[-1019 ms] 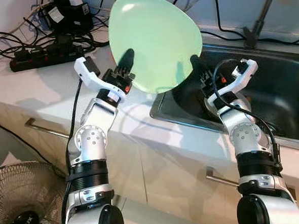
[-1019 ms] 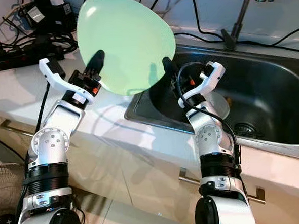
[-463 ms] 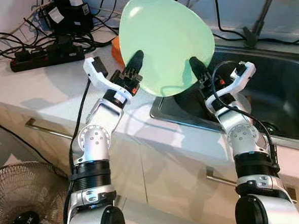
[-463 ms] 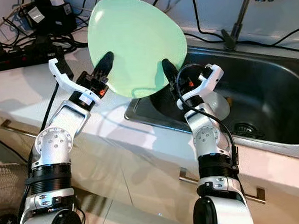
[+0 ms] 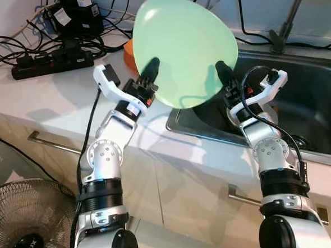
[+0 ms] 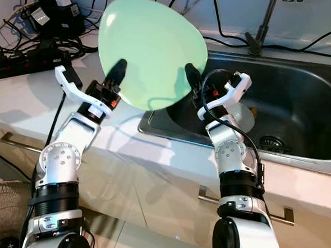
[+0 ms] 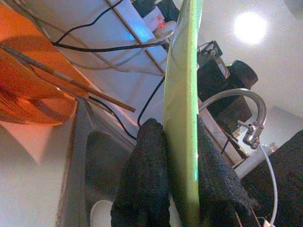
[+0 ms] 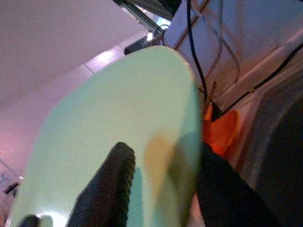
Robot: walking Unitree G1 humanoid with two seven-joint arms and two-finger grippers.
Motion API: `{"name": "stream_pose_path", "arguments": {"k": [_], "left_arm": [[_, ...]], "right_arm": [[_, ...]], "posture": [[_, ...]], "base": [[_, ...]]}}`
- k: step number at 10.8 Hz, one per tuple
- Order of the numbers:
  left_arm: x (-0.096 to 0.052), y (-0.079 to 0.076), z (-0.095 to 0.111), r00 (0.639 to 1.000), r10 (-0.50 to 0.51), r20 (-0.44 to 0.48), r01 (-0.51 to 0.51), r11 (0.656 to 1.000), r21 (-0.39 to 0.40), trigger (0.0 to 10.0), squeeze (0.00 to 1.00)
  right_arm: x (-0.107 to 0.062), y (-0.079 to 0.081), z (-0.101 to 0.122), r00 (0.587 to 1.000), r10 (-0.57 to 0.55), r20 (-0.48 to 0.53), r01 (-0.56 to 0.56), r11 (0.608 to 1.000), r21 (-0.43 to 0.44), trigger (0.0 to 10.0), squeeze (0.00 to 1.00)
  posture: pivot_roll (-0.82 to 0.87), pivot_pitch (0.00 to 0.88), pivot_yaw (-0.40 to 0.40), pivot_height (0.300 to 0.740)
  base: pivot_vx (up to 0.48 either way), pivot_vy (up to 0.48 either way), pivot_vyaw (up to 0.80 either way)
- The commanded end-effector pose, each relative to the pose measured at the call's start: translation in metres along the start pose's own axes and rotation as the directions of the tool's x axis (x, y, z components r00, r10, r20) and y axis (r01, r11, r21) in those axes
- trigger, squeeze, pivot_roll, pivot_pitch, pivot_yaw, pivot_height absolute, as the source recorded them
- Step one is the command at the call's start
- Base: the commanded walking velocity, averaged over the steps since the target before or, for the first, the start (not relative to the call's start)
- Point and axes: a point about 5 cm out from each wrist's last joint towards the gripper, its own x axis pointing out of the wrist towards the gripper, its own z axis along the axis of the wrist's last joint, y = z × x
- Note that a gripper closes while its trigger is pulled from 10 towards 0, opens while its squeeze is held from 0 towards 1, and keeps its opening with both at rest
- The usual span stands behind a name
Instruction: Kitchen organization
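The pale green plate (image 5: 183, 47) is tilted in the air, held above the near left corner of the sink (image 5: 316, 109) and the white bench (image 5: 57, 102) beside it. The 2 grippers carry it between them. The left gripper (image 7: 182, 170) has its jaws clamped on the plate's lower left rim, 1 black finger on each face, as the left wrist view shows edge-on. The right gripper (image 8: 161, 189) grips the lower right rim the same way, with 1 finger (image 8: 106, 189) lying across the plate's face and the other behind its edge.

Behind the plate, on the bench, sits an orange container (image 5: 128, 52), partly hidden. Farther back on the left lie a black power strip (image 5: 49, 62) and a tangle of black cables (image 5: 3, 44). A small white dish (image 6: 241, 115) rests in the sink basin beside the right arm, and the tap (image 6: 271, 11) rises at the sink's far edge. A floor fan (image 5: 26, 228) stands below the bench on the left.
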Motion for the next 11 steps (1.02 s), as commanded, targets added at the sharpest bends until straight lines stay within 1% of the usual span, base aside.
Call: {"name": "stream_pose_path", "arguments": {"k": [1, 4, 6, 8, 9, 10, 11], "left_arm": [[0.002, -0.006, -0.001, 0.999, -0.045, 0.0, 0.045, 0.999, -0.022, 10.0, 0.0], [0.002, -0.006, -0.003, 0.999, -0.046, -0.003, 0.046, 0.998, -0.039, 10.0, 0.0], [0.001, -0.004, -0.008, 0.999, -0.039, -0.022, 0.038, 0.998, -0.043, 10.0, 0.0], [0.001, -0.002, -0.014, 0.998, -0.016, -0.06, 0.017, 1.0, 0.011, 10.0, 0.0], [0.001, -0.001, -0.016, 0.997, -0.001, -0.071, 0.004, 0.999, 0.038, 10.0, 0.55], [0.001, 0.0, -0.016, 0.997, 0.004, -0.073, -0.001, 0.999, 0.044, 10.0, 1.0], [0.001, 0.0, -0.016, 0.997, 0.005, -0.078, -0.001, 0.999, 0.053, 10.0, 1.0]], "right_arm": [[0.004, 0.008, 0.005, 0.999, 0.043, 0.017, -0.043, 0.999, 0.007, 0.0, 0.0], [0.004, 0.01, 0.005, 0.998, 0.06, 0.019, -0.06, 0.998, 0.016, 0.0, 0.0], [0.004, 0.011, 0.005, 0.997, 0.069, 0.025, -0.07, 0.997, 0.029, 0.0, 0.0], [0.003, 0.012, 0.005, 0.997, 0.074, 0.032, -0.075, 0.996, 0.038, 0.0, 0.0], [0.003, 0.012, 0.006, 0.996, 0.076, 0.036, -0.078, 0.996, 0.042, 0.0, 0.0], [0.003, 0.012, 0.008, 0.996, 0.072, 0.058, -0.075, 0.996, 0.053, 0.0, 0.0], [0.003, 0.011, 0.011, 0.995, 0.059, 0.085, -0.064, 0.996, 0.06, 0.0, 0.0]], "posture": [[0.08, 0.016, 0.043, 0.74], [0.08, 0.019, 0.041, 0.74], [0.08, 0.018, 0.043, 0.74], [0.08, 0.018, 0.043, 0.74], [0.08, 0.018, 0.043, 0.74], [0.08, 0.018, 0.045, 0.74], [0.08, 0.018, 0.045, 0.74]], "base": [[0.0, 0.0, 0.0], [0.0, 0.0, 0.0], [0.0, 0.0, 0.0], [0.0, 0.0, 0.0], [0.0, 0.0, 0.0], [0.0, 0.0, 0.0], [0.0, 0.0, 0.0]]}}
